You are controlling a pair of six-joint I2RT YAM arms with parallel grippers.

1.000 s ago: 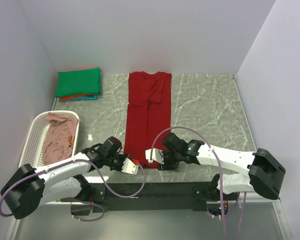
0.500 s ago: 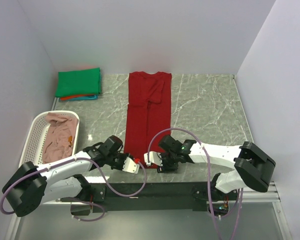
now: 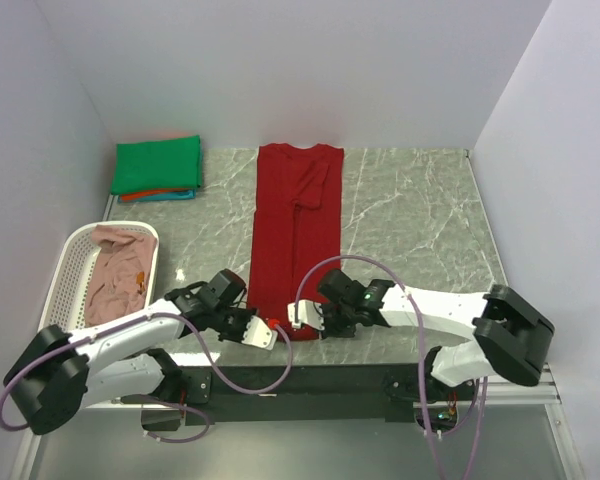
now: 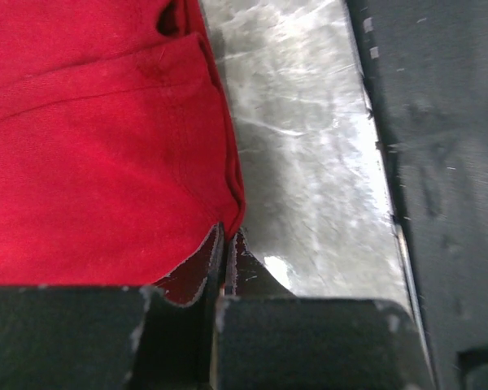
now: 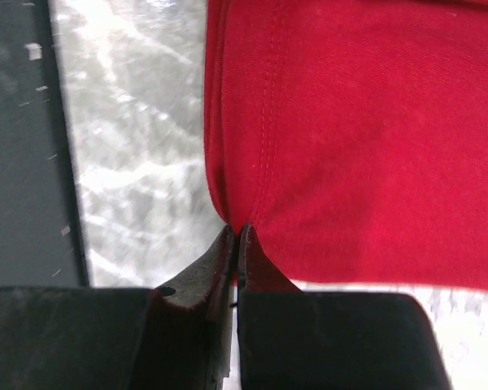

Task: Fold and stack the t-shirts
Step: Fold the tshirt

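A dark red t-shirt [image 3: 295, 225] lies flat as a long strip down the middle of the table, sleeves folded in, collar at the far end. My left gripper [image 3: 267, 330] [image 4: 228, 236] is at the near left corner of its hem, jaws shut with the cloth edge [image 4: 232, 195] pinched at the tips. My right gripper [image 3: 302, 318] [image 5: 237, 231] is at the near right corner, shut on the hem [image 5: 252, 195] in the same way. A folded stack with a green shirt [image 3: 158, 165] on top and orange-red and teal edges beneath sits at the back left.
A white lattice basket [image 3: 70, 265] at the left edge holds a crumpled dusty pink shirt [image 3: 115, 275]. The table's dark front edge [image 3: 310, 375] runs just on the near side of both grippers. Grey marble surface [image 3: 410, 220] lies to the right of the red shirt.
Both grippers have closed on the near hem corners of the dark red shirt. The right arm shifted slightly down toward the hem before closing.
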